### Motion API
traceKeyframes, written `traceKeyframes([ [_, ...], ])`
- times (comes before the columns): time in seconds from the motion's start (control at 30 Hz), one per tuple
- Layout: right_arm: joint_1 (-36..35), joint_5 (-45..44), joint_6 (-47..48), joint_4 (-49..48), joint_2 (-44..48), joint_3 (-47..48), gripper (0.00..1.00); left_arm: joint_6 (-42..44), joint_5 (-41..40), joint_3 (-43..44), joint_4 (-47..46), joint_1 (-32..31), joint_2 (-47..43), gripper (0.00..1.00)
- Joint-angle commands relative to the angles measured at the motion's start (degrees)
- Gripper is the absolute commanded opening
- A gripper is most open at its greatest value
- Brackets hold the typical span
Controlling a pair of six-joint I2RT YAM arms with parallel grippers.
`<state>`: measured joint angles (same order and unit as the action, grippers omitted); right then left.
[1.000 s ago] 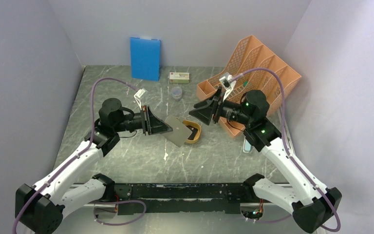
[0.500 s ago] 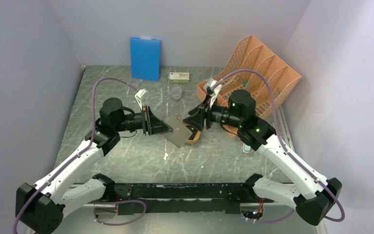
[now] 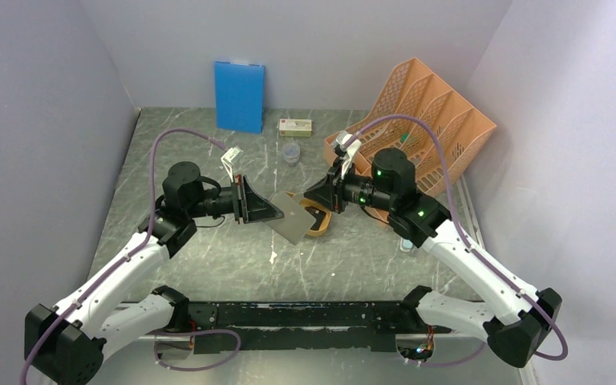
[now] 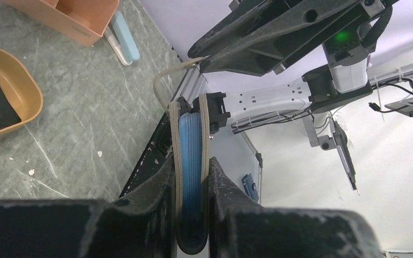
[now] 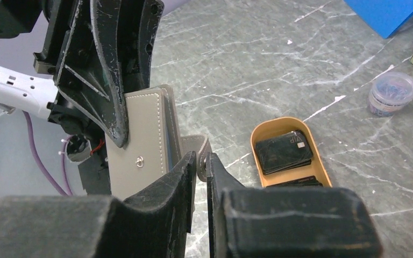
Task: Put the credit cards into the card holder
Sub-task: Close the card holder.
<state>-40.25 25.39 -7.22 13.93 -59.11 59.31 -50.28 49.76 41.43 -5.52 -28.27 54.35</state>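
Holding the card holder (image 3: pixel 293 218) up near the middle of the table (image 3: pixel 200 148), the left end effector (image 3: pixel 277 210) is clamped narrow across the case's folded end, which looks clear of the surface. The right end effector (image 3: pixel 314 196) sits at the case's 3 o'clock side, fingers pinched almost together on the closing flap (image 5: pixel 196 144). The credit cards (image 5: pixel 282 150) lie flat in the mustard tray (image 5: pixel 279 122), just past the case toward 3 o'clock. None is in the holder yet.

Handling, judged:
- Case is light and fairly stiff. The walls likely spring shut, so grip the firm folded end and use the flap only to peel it open. The flap is thin and may slip out.
- Cards are thin, stiff and slick, and hard to get under while they lie flat. Best taken by a short edge, perhaps tipped against the tray wall.

Views:
- Left wrist: case edge-on, with pale blue pockets (image 4: pixel 191 140) pressed between grey walls and no real mouth open. The flap curves up to the right fingertips.
- Right wrist: grey outer face with snap stud (image 5: pixel 139 162), and at least two dark cards stacked in the tray. The pockets are hidden here.
- Top: overall layout only. The pinch itself is too small to read.
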Motion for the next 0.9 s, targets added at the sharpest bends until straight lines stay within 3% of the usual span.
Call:
traceKeyframes([
  [0.0, -0.3, -0.2, 0.2, 0.6, -0.6, 2.1, 0.14, -0.4, 1.0, 0.9, 0.0, 0.6, -1.4, 0.05],
  [0.27, -0.4, 0.5, 0.0, 1.5, -0.4, 2.8, 0.0, 0.7, 0.5, 1.7, 1.7, 0.6, -1.4, 0.05],
  [0.63, -0.4, 5.0, -2.0, 1.6, 1.4, 2.0, 0.0, 3.4, -1.8, 3.1, 5.4, 0.5, -0.8, 0.05],
  [0.87, -0.1, 8.9, -6.5, -4.1, 2.7, -1.6, 0.0, 5.5, -2.9, 3.8, 8.4, 0.6, -0.5, 0.05],
])
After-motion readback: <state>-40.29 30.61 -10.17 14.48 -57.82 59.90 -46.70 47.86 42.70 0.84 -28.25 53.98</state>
